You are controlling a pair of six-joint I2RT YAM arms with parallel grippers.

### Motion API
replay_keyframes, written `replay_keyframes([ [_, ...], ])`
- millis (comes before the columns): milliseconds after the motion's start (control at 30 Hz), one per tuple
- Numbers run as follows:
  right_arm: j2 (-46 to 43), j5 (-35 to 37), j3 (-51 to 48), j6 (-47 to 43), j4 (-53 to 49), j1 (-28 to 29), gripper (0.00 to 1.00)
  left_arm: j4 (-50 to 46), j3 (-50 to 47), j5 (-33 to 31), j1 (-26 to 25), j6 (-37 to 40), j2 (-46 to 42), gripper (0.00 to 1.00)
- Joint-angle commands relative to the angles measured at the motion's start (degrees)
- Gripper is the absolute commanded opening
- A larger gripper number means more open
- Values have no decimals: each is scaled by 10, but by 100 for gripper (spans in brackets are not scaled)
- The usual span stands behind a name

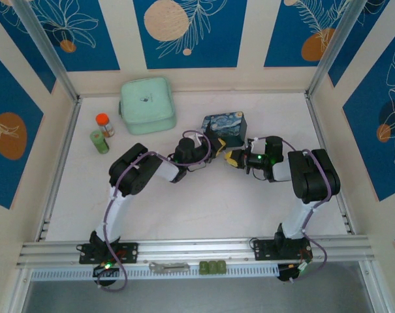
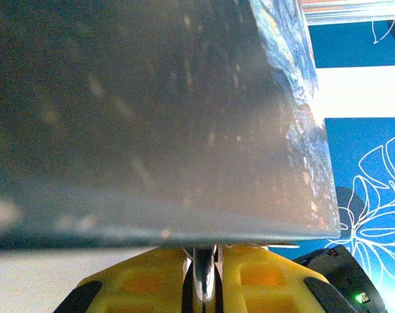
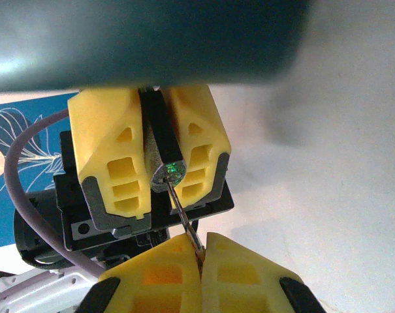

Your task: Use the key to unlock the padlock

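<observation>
The tiny dark padlock (image 3: 159, 149) is clamped between the yellow fingers (image 3: 112, 153) of my left gripper (image 1: 219, 145), its round silvery keyhole face (image 3: 170, 173) turned toward the right wrist camera. A thin metal key (image 3: 184, 212) runs from that keyhole down into my right gripper (image 3: 200, 255), which is shut on the key's head. In the left wrist view my left gripper (image 2: 204, 282) is shut on a silvery-dark piece of the padlock (image 2: 204, 270), right under the tin box. Both grippers meet just in front of the blue-and-yellow painted tin box (image 1: 224, 128).
The tin box (image 2: 151, 117) looms directly above the left fingers. A mint-green lidded container (image 1: 147, 104) stands at the back left, with an orange-capped bottle (image 1: 104, 124) and a green bottle (image 1: 98, 141) beside it. A metal tool (image 1: 169, 266) and green blocks (image 1: 213, 267) lie on the front rail.
</observation>
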Motion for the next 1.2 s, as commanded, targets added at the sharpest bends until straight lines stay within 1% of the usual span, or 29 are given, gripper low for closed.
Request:
replay_keyframes([
  [0, -25, -24, 14, -25, -15, -6, 0, 31, -6, 21, -4, -3, -9, 0],
  [267, -34, -22, 1, -30, -30, -18, 0, 18, -12, 12, 1, 10, -12, 0],
  [567, -31, -16, 6, -19, -18, 2, 0, 20, -9, 11, 0, 9, -8, 0],
  [700, -28, 8, -2, -23, -23, -4, 0, 23, -9, 12, -1, 8, -11, 0],
  [867, -21, 36, 20, -25, -23, -7, 0, 23, -16, 13, -3, 7, -15, 0],
  [900, -27, 46, 23, -33, -34, -7, 0, 22, -19, 13, -4, 6, -17, 0],
  [1033, -69, 93, 53, -120, -150, 3, 0, 23, -25, 11, -6, 6, -23, 0],
  [1167, -81, 85, 63, -142, -170, 3, 0, 25, -23, 11, -6, 5, -21, 0],
])
